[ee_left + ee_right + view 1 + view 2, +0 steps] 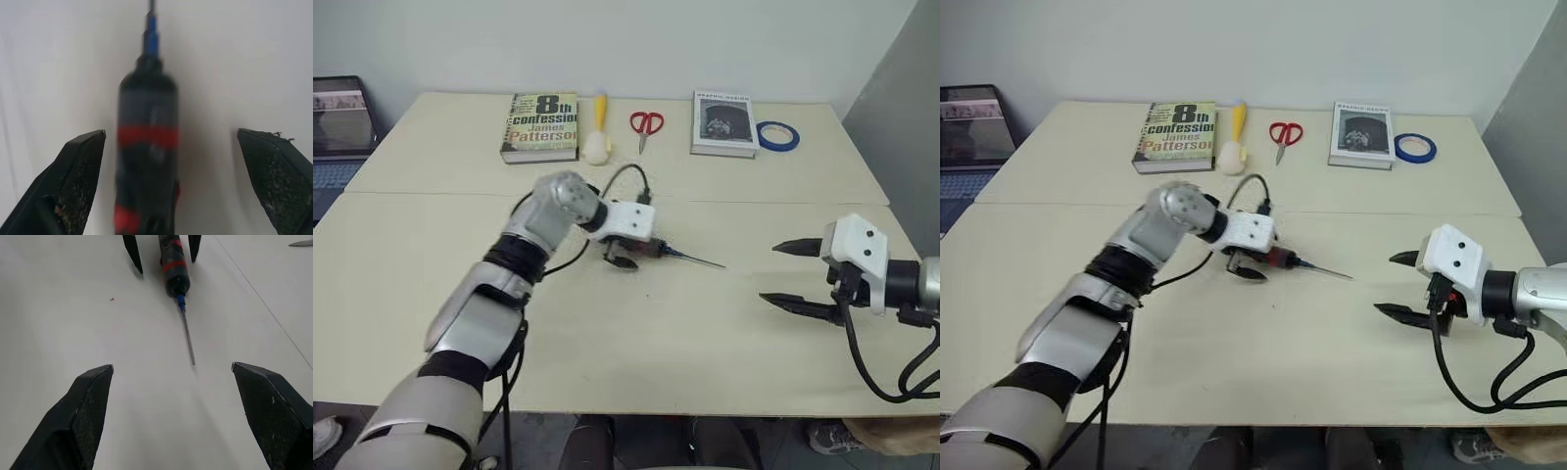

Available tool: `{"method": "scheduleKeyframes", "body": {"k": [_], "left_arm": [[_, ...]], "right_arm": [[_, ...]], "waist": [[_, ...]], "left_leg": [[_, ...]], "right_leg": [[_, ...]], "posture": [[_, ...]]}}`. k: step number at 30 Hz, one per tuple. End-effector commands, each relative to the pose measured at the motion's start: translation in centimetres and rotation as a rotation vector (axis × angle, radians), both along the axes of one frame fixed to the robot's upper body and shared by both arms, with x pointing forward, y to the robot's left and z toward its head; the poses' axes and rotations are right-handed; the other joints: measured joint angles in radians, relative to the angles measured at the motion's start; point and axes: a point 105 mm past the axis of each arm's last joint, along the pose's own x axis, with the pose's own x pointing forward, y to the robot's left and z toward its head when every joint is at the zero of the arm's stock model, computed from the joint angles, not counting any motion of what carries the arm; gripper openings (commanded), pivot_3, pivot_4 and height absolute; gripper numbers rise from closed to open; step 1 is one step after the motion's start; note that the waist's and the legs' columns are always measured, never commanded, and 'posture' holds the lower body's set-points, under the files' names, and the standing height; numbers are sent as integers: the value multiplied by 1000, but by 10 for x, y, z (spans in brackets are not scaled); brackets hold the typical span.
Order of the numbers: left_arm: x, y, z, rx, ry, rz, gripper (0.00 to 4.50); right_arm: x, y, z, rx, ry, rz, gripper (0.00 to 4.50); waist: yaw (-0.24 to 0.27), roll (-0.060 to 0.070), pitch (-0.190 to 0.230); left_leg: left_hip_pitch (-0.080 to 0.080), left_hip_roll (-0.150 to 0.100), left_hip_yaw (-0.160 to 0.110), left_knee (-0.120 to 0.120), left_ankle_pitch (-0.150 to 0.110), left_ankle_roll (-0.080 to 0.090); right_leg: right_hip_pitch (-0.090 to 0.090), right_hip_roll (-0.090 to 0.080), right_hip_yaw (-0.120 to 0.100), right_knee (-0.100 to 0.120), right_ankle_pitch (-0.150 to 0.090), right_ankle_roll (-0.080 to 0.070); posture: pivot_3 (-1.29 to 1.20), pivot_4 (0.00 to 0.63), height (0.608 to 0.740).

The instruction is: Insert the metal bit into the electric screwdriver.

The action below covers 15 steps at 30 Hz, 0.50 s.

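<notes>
On my pale table [607, 343], the bit-tipped electric screwdriver [172, 265] lies mid-surface between the spread left gripper [171, 147]; the right gripper [795, 276] gapes empty.

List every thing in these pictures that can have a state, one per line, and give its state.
electric screwdriver: lying on the table, unheld
metal bit: seated in the screwdriver's tip
left gripper: open, astride the screwdriver
right gripper: open, holding nothing
scissors: shut
two books: closed
</notes>
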Motion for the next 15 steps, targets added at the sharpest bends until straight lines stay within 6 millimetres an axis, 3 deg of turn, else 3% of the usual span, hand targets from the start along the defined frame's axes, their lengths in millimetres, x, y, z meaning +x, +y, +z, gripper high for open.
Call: {"method": "scheduleKeyframes", "body": {"k": [1,3,5,9,15], "left_arm": [[1,40,48,-151,-121,117,4471],[-5,69,57,-175,-144,202,4471],[-13,82,59,-185,-142,233,4471],[-53,116,49,-186,-44,293,4471],[-81,137,48,-240,28,391,4471]], "right_arm": [[3,-7,7,-38,-42,14,4079],[4,-13,7,-47,-37,9,4079],[3,-16,6,-52,-30,9,4079],[-2,-22,10,-48,-13,28,4079],[-8,-21,15,-33,0,65,4079]], "waist": [[-2,0,0],[-4,0,0],[-2,0,0],[0,0,0],[8,-1,0]], "left_leg": [[0,0,0,0,0,0],[0,0,0,0,0,0],[0,0,0,0,0,0],[0,0,0,0,0,0],[0,1,-1,0,0,0]], "right_leg": [[0,0,0,0,0,0],[0,0,0,0,0,0],[0,0,0,0,1,-1],[0,-1,0,0,3,-5],[0,0,-2,0,0,-1]], "posture": [[0,150,740],[0,150,740],[0,150,740],[0,150,740],[0,150,740]]}}
